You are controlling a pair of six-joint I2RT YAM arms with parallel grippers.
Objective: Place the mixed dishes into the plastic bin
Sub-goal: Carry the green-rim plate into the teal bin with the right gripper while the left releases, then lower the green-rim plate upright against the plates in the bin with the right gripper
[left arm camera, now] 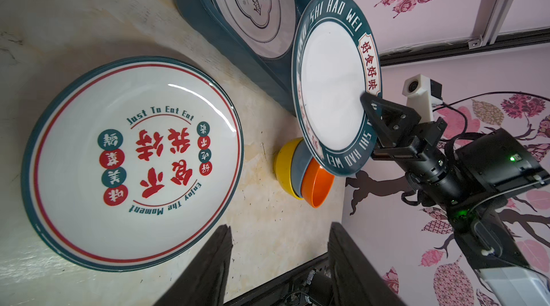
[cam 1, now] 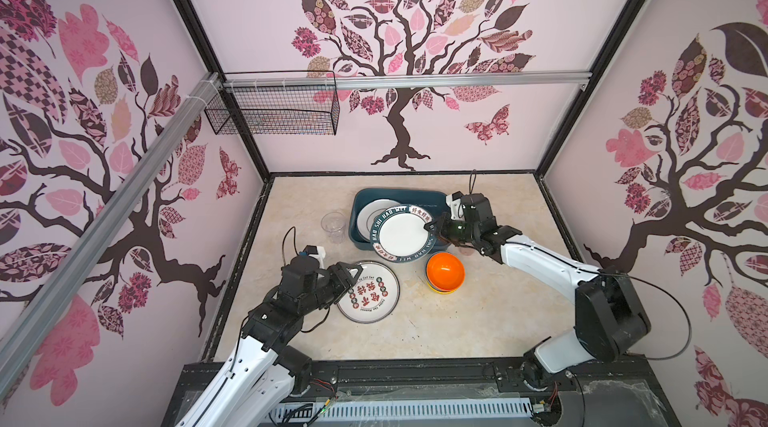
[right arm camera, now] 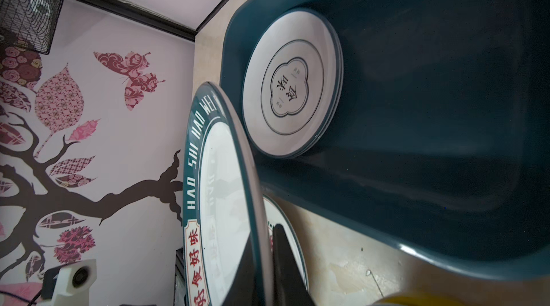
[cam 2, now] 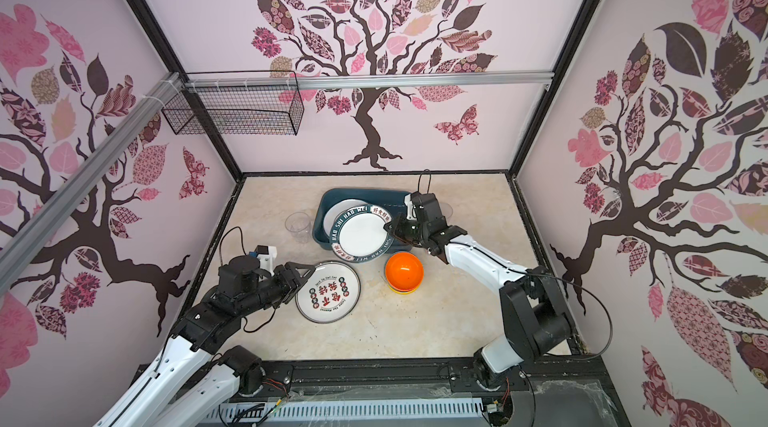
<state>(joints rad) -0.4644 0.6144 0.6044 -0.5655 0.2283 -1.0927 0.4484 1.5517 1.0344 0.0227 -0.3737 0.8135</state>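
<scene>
Jaws of the left gripper (cam 1: pixel 351 277) stand apart, empty, lower left of centre, beside a round white plate with red characters (cam 1: pixel 369 292). Above it, a clear plastic cup (cam 1: pixel 333 225); then the dark teal plastic bin (cam 1: pixel 399 193) holding a dark-lined white plate (cam 1: pixel 370 215). The right gripper (cam 1: pixel 432 227) clamps a tilted teal-rimmed white plate (cam 1: pixel 401 234) over the bin's near wall, above stacked orange, blue and yellow bowls (cam 1: pixel 444 271)

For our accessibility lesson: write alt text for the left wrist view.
The right hand grips a teal-rimmed plate by its edge beside the bin, which holds another plate. A red-lettered plate and stacked bowls rest on the table.
</scene>
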